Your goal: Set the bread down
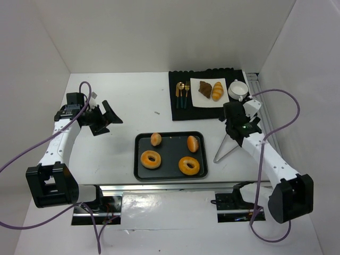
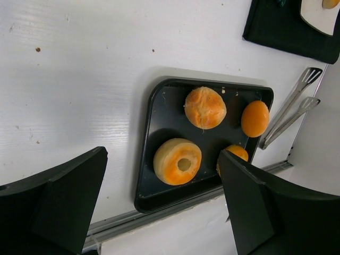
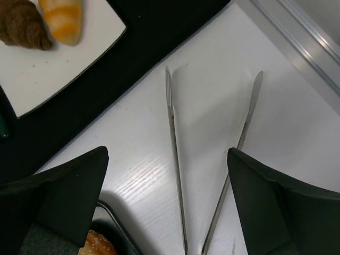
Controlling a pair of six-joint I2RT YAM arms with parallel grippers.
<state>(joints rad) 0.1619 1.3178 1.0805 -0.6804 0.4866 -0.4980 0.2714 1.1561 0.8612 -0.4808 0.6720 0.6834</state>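
A black tray [image 1: 142, 171] near the table's front holds a round bun [image 1: 156, 139], an oval bun [image 1: 193, 143] and two ring-shaped breads [image 1: 151, 159] [image 1: 189, 166]. A white plate [image 1: 208, 100] at the back holds a brown croissant [image 1: 205, 88] and an orange striped roll [image 1: 217, 91]. My left gripper [image 1: 109, 118] is open and empty, left of the tray; its view shows the tray [image 2: 154, 117] and a ring bread [image 2: 177, 161]. My right gripper [image 1: 232, 126] is open and empty above metal tongs [image 1: 227, 144], whose arms [image 3: 172, 138] lie between its fingers.
The plate sits on a black mat [image 1: 180, 111] with cutlery [image 1: 183, 94]. A white cup [image 1: 238, 89] stands right of the plate. White walls close in the back and both sides. A metal rail [image 1: 260, 90] runs along the right edge.
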